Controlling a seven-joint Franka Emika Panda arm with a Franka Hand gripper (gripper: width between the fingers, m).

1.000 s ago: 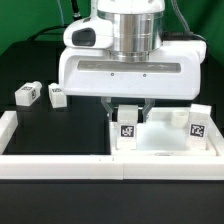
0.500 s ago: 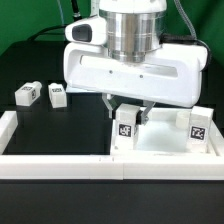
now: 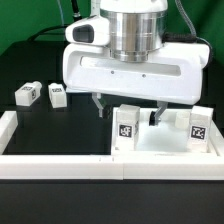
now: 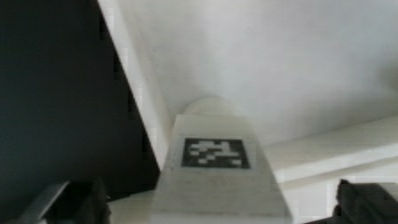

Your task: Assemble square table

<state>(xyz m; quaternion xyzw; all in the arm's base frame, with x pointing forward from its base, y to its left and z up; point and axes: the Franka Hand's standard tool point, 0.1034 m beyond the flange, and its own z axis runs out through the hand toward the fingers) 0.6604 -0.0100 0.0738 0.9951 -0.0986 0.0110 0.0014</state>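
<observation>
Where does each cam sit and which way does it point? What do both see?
Exterior view: off the arm, low in front of the scene, facing the tool over the table top. It shows the tool's white body and both open fingers.
Wrist view: on the wrist, looking down along the tool at the tagged leg. Only the dark fingertips show.
Shared: that leg, the table top and the fingers.

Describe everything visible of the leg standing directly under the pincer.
The leg is a short white block, plastic by its look, with a black-white tag on the face toward the exterior camera. It stands roughly upright on the tabletop near the corner on the exterior view's left. The open pincer straddles it, fingers apparently clear of it.
</observation>
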